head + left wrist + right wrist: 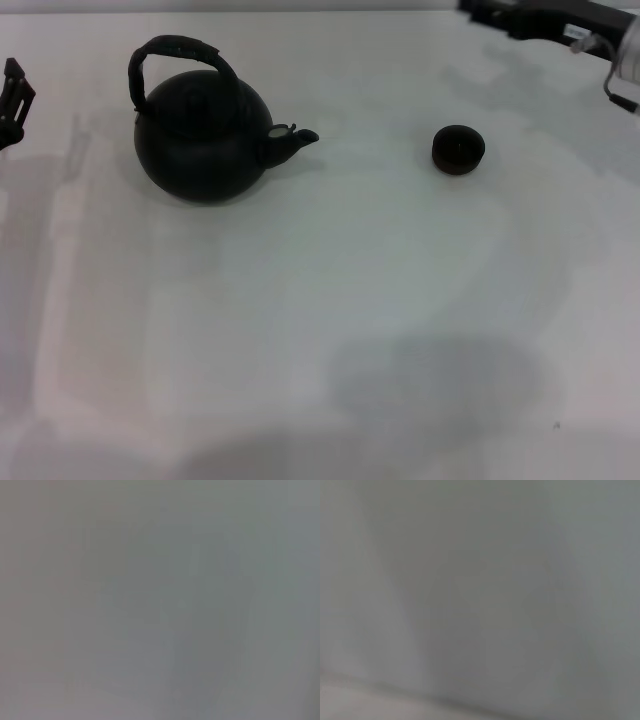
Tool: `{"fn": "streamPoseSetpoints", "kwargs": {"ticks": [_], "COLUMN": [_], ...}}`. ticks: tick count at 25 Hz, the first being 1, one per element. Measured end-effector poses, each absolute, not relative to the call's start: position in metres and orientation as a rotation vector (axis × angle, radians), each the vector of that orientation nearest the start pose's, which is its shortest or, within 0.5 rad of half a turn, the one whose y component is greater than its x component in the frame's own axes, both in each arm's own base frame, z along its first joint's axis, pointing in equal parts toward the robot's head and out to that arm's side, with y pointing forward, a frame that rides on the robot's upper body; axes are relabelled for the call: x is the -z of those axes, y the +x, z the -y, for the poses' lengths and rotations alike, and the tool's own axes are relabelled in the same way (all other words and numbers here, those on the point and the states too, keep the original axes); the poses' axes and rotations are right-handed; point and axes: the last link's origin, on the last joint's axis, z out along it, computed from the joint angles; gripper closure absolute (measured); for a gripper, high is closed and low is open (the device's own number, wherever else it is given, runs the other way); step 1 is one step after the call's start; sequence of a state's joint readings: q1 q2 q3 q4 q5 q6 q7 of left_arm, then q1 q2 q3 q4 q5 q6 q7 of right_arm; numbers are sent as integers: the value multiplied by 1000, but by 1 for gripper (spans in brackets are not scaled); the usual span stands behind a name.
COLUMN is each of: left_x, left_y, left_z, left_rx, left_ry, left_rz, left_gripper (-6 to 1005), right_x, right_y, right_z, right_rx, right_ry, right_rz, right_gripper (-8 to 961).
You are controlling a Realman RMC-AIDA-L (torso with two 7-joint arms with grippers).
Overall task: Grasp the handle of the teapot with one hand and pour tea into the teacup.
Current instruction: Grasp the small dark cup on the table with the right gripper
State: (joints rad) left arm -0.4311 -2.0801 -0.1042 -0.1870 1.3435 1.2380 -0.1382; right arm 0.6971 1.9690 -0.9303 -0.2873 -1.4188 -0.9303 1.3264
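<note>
The matte-black teapot (203,140) stands upright at the left of the white table, its short spout (296,139) aimed right. Its arched handle (178,53) rises over the lid with nothing touching it. The small black teacup (458,149) sits well to the right of the spout. My left gripper (12,98) shows only as a dark tip at the left edge, apart from the pot. My right gripper (545,18) reaches in at the top right corner, beyond the cup. Both wrist views show only blank pale surface.
The white table (330,330) spreads wide and bare in front of the pot and cup. A clear cable loop (612,65) hangs by the right arm at the far right edge.
</note>
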Motion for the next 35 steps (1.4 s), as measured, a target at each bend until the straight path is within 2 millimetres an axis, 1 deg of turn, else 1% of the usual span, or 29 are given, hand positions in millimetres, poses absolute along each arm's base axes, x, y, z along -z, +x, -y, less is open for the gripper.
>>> {"fn": "streamPoseSetpoints", "kwargs": {"ticks": [4,7,8,9,10,13,18,21,23,25,28,32,35], "left_x": [14,14,15,15,15,14,14,13,12,12,12,12,12], "left_y": [-350,-350,-349,-349,-349,-349,-347,-347,-347,-347,-347,-348,-348], "left_z": [-308,-308,-308,-308,-308,-309,-311,-312,-312,-313,-313,-312,-312], "left_rx": [700,701,701,701,701,702,707,707,705,704,705,703,702], "left_ry": [-1414,-1420,-1422,-1423,-1423,-1423,-1425,-1424,-1422,-1423,-1425,-1418,-1419], "left_rz": [699,697,697,696,696,694,690,686,683,680,680,685,687], "left_gripper": [152,152,153,153,153,153,153,153,153,153,153,153,153], "right_x": [-5,-5,-4,-1,-1,5,12,23,34,43,54,62,65], "right_y": [243,225,219,210,210,195,176,165,160,157,156,154,159], "right_z": [-425,-430,-432,-434,-434,-435,-440,-439,-439,-440,-440,-441,-442], "right_rx": [-563,-452,-400,-292,-292,-141,80,188,295,421,559,620,651], "right_ry": [-2437,-2568,-2607,-2682,-2682,-2764,-2793,-2813,-2804,-2772,-2730,-2693,-2658], "right_rz": [-872,-850,-832,-779,-779,-679,-587,-530,-491,-454,-403,-359,-365], "right_gripper": [123,124,124,124,125,125,127,127,128,128,129,130,131]}}
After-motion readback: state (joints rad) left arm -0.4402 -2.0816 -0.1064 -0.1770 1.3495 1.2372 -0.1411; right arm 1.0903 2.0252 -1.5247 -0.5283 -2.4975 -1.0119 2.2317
